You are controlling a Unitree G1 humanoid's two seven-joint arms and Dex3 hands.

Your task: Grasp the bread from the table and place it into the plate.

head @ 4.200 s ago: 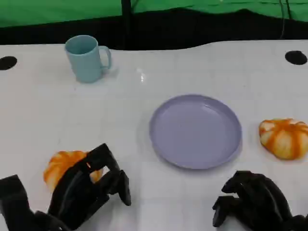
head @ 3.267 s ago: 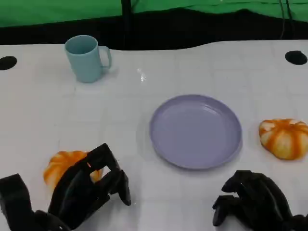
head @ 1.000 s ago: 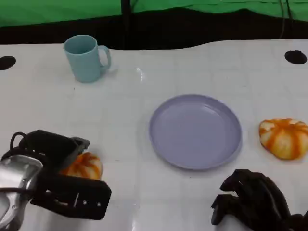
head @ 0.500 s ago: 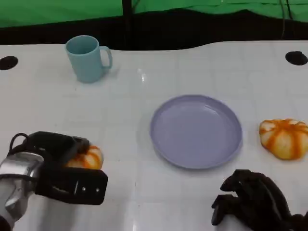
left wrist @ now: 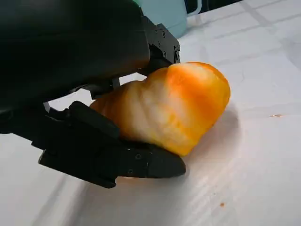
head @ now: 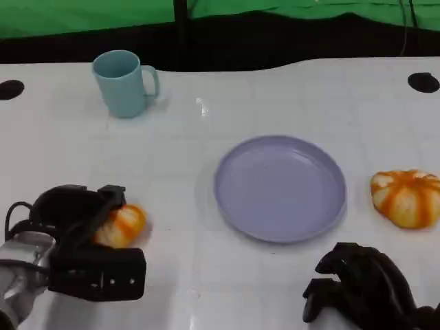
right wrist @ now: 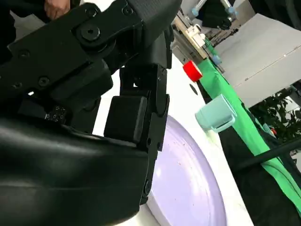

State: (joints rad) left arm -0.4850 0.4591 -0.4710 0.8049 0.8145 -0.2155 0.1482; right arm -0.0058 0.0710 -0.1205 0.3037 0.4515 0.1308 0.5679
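Observation:
An orange-and-white bread roll (head: pixel 124 224) sits at the table's front left, and my left hand (head: pixel 75 240) grips it from the left. In the left wrist view the bread (left wrist: pixel 174 108) is clamped between the black fingers (left wrist: pixel 122 160) of that hand (left wrist: pixel 80 70), low over the white table. The lilac plate (head: pixel 280 189) lies in the middle with nothing on it, to the right of the held bread. My right hand (head: pixel 364 285) rests at the front right with its fingers curled in on nothing. In the right wrist view the hand (right wrist: pixel 94 103) is beside the plate (right wrist: pixel 188 183).
A second orange bread roll (head: pixel 407 198) lies right of the plate. A light blue mug (head: pixel 124 82) stands at the back left, seen also in the right wrist view as the mug (right wrist: pixel 216 114). Black holes (head: pixel 423 82) mark the table's far corners.
My left hand, earlier nearly shut beside the bread, has turned over it and closed around it. The bread has shifted slightly right and away. The right hand has stayed put.

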